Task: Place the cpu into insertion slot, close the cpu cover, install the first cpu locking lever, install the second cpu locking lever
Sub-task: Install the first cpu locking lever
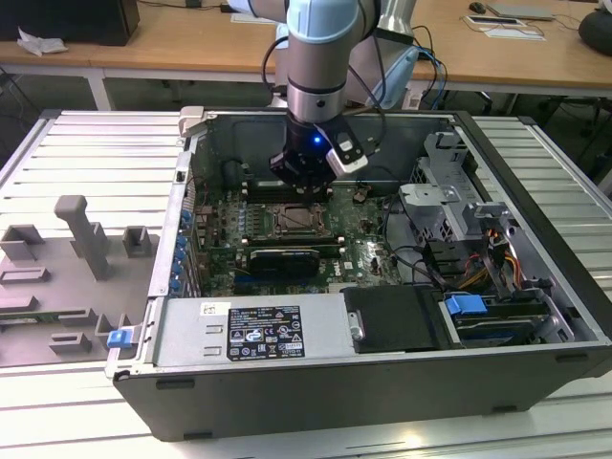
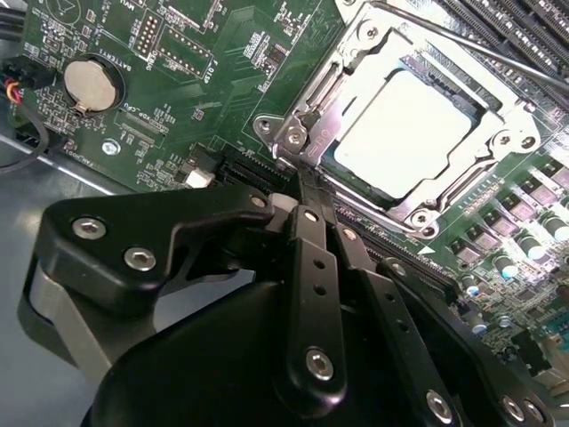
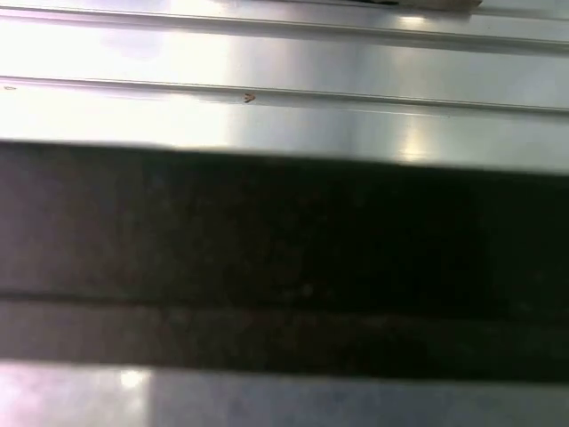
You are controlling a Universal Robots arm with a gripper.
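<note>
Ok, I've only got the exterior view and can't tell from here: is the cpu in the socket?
Observer: Yes. In the second wrist view the cpu lies flat in the socket.
Operator: And the cover?
Observer: The cover is down, and its frame sits round the cpu's edges.
Operator: Where's the gripper?
Observer: The gripper has its fingers together, with the tip at the socket's corner beside a screw.
</note>
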